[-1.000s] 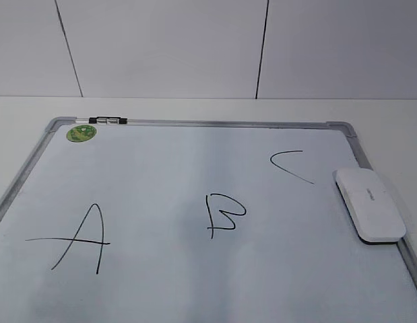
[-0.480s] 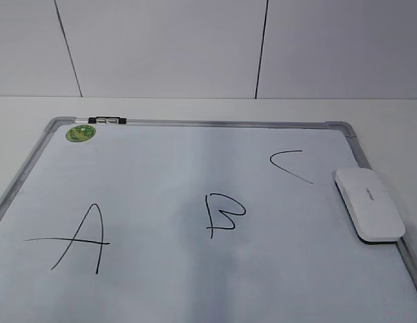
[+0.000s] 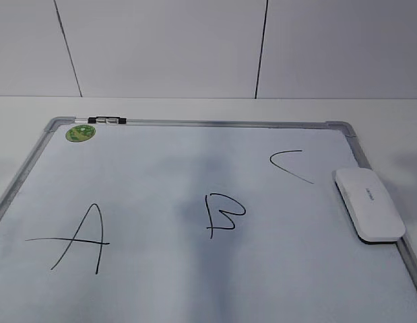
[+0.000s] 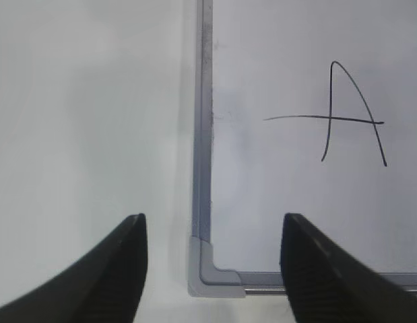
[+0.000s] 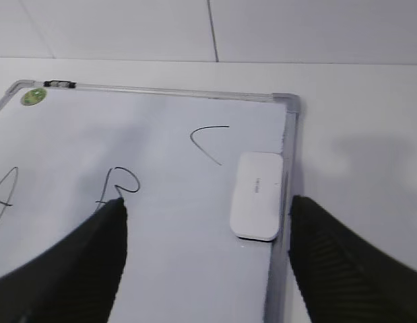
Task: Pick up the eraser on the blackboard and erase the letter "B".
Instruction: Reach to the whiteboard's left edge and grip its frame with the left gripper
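The blackboard (image 3: 195,161) is a white board with a grey frame, lying flat. The letter "B" (image 3: 223,215) is drawn in black at its middle. The eraser (image 3: 368,203), a flat white block, lies at the board's right edge. In the right wrist view the eraser (image 5: 257,194) lies ahead between my open right gripper's (image 5: 207,219) fingers, and the "B" (image 5: 119,184) is partly hidden by the left finger. My open left gripper (image 4: 213,232) hovers over the board's near left corner (image 4: 207,269). Neither gripper shows in the exterior view.
The crossed "A" (image 3: 80,237) is at the board's left and the curved "C" (image 3: 291,165) at the right. A round green sticker (image 3: 81,133) and a small clip (image 3: 107,120) sit at the far left corner. White table surrounds the board (image 4: 87,121).
A faint shadow on the board's middle has shifted slightly. The eraser and letters have not moved.
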`<state>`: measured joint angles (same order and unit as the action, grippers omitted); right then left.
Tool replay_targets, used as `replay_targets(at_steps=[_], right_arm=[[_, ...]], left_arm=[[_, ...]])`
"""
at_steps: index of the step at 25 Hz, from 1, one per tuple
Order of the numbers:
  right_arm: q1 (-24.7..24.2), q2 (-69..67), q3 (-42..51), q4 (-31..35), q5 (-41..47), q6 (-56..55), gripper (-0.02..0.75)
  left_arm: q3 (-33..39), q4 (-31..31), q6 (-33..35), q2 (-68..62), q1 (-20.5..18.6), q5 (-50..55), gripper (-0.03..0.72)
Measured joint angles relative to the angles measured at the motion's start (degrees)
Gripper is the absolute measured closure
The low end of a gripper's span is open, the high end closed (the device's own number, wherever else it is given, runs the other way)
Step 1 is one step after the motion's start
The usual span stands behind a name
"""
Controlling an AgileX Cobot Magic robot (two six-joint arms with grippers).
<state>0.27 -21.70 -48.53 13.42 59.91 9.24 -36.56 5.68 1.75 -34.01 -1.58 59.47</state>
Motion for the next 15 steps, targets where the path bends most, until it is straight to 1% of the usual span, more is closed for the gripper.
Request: replay_targets(at_steps=[3,7,11,15], right_arm=[[0.0,-4.0,-1.1,5.6,0.1,3.1,0.15],[0.0,-8.0,-1.2,11.4,0.2,5.1,0.151],[0.0,-10.0,-1.2,12.0,0.2,5.4,0.158],[0.0,-10.4,-1.2,11.6,0.2,5.4,0.161]], left_arm=[[0.0,1.4,0.0,-6.4,0.0,-2.5,0.157],[-0.1,2.7,1.2,-14.1,0.0,-7.8,0.132],[-1.6,5.8,5.3,-21.8,0.0,-10.5,0.129],[-4.6,6.4,7.2,-29.0,0.0,-13.1,0.132]])
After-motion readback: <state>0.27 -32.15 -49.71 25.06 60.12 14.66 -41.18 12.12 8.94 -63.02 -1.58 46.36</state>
